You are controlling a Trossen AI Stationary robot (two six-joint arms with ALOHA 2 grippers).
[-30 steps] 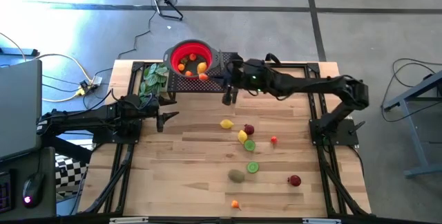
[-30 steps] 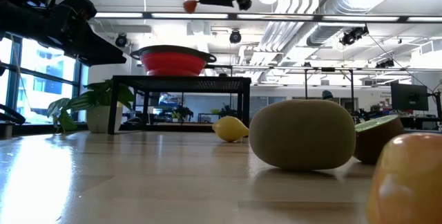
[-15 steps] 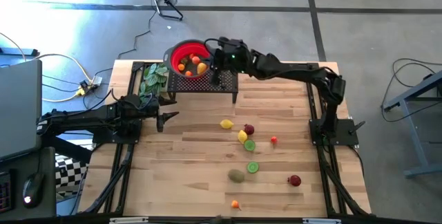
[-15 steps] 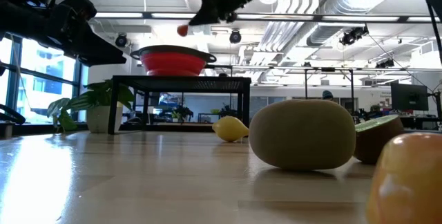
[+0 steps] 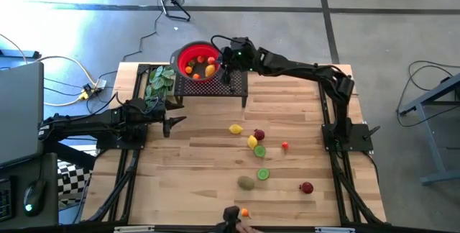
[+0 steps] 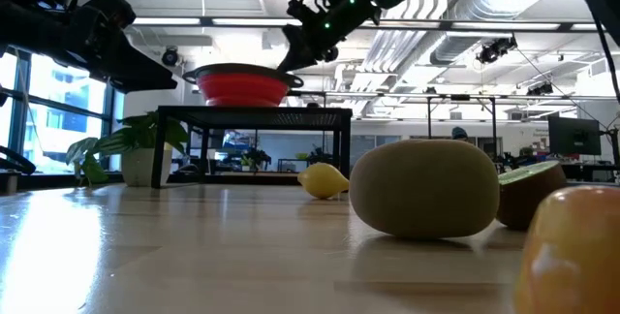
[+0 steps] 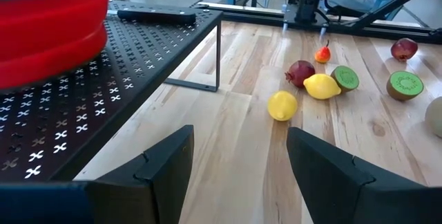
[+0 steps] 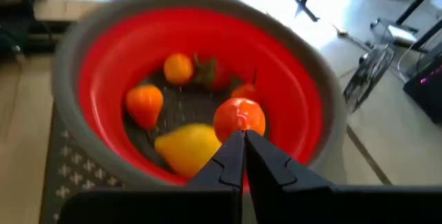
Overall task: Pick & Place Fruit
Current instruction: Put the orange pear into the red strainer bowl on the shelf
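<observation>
A red bowl [image 5: 195,62] stands on a black perforated stand [image 5: 215,85] at the table's far side, with several small fruits in it. My right gripper [image 8: 243,140] reaches over the bowl's right rim, shut on a small orange-red fruit [image 8: 238,119]. Several more fruits lie on the wood, among them two lemons [image 5: 235,129], a kiwi half [image 5: 259,151] and a brown kiwi [image 5: 246,183]. My left gripper [image 7: 239,137] waits open at the table's left, raised beside the stand, with nothing between its fingers. My right gripper pinches the orange-red fruit by its near side [image 8: 239,131] at the very ends of its two fingers. The fingers slant downward from the table's right. The fruit hangs clear over the inside of the bowl, above a lemon [image 8: 186,148] lying there.
A green leafy bunch [image 5: 158,82] lies left of the bowl by the stand. A red fruit [image 5: 307,188] and a small orange one [image 5: 244,212] lie near the front edge, where a dark object [image 5: 230,217] shows. Bare wood stretches on the near left.
My right gripper has swung from above the stand's right part toward the far left, over the bowl. It has sunk and tipped further downward, staying shut on the fruit. The fruit has come down with it to the bowl's rim. A dark object has appeared at the near edge.
</observation>
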